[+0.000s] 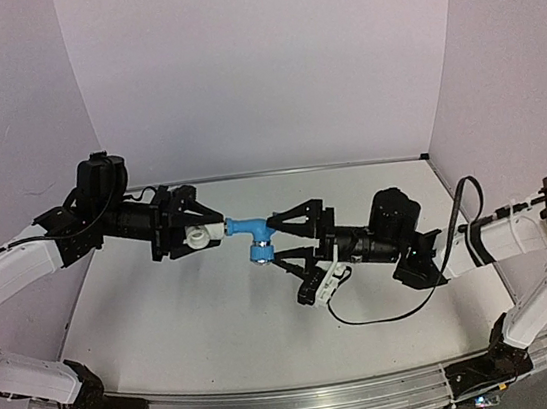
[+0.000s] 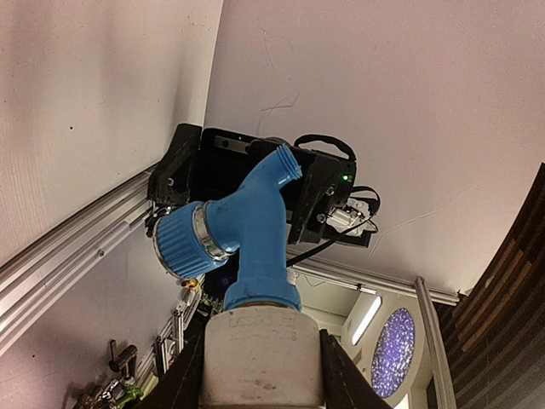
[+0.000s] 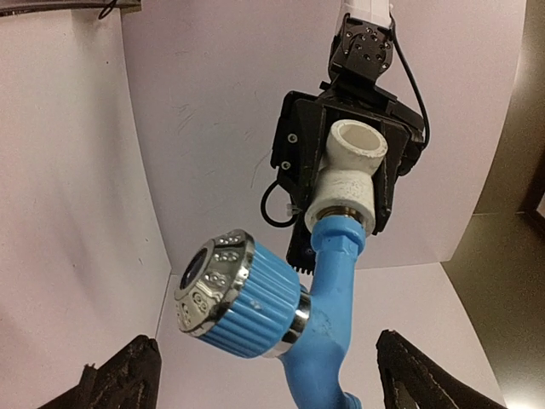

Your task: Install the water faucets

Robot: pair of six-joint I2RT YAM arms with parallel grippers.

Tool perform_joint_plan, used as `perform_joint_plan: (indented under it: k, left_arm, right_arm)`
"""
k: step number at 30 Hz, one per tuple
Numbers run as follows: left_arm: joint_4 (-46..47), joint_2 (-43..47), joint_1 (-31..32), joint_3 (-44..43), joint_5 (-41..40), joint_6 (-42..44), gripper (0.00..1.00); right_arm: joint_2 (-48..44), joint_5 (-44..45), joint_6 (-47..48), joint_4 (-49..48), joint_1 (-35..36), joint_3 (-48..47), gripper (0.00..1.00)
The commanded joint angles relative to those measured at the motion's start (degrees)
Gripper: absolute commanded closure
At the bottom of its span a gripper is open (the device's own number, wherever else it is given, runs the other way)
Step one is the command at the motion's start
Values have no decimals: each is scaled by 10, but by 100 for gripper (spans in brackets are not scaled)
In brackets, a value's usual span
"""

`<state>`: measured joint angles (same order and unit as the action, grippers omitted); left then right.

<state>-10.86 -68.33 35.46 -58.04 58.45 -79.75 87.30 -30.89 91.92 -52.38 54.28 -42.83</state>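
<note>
The light-blue faucet (image 1: 249, 229) hangs in mid-air above the table, and its threaded end sits in a white fitting (image 1: 198, 238). My left gripper (image 1: 189, 238) is shut on the white fitting. The left wrist view shows the fitting (image 2: 262, 358) between my fingers, with the faucet (image 2: 255, 226) sticking out beyond it. My right gripper (image 1: 276, 239) is open. Its fingers straddle the faucet's spout end without touching it. In the right wrist view the faucet (image 3: 334, 281) and its silvery knob (image 3: 209, 277) hang between my wide-apart fingers (image 3: 123, 379), and the fitting (image 3: 347, 175) is beyond them.
Pale walls enclose the white table (image 1: 168, 319) on the left, back and right. A black cable (image 1: 389, 312) loops from the right arm to the camera mount at its gripper. A white clip (image 1: 328, 283) hangs under the right wrist. An aluminium rail (image 1: 310, 401) runs along the near edge.
</note>
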Motion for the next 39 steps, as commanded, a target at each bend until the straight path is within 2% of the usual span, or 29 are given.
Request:
perform_joint_plan:
  k: [1, 7, 16, 20, 25, 31, 35, 39]
  left_arm:
    - [39, 5, 2, -2, 18, -11, 100]
    - [40, 5, 4, -2, 19, -10, 100]
    - [41, 5, 7, 6, 14, -2, 100]
    - [41, 1, 7, 9, 11, 5, 100]
    - [41, -1, 7, 9, 9, 17, 100]
    - [42, -1, 13, 9, 1, 43, 100]
    - [41, -13, 24, 1, -9, 81, 100]
    - [38, -36, 42, -18, -18, 134, 100]
  right_arm:
    - [36, -2, 18, -106, 7, -37, 14]
    - [75, -15, 7, -146, 12, -58, 24]
    - [86, -24, -38, -178, 22, -55, 53]
    - [87, -22, -58, -178, 25, -51, 62]
    - [82, -22, -111, -178, 26, -48, 84]
    - [71, -22, -203, -173, 26, -46, 90]
    - [52, -35, -272, -115, 26, -54, 98]
    - [28, -52, -309, 35, 25, -90, 100]
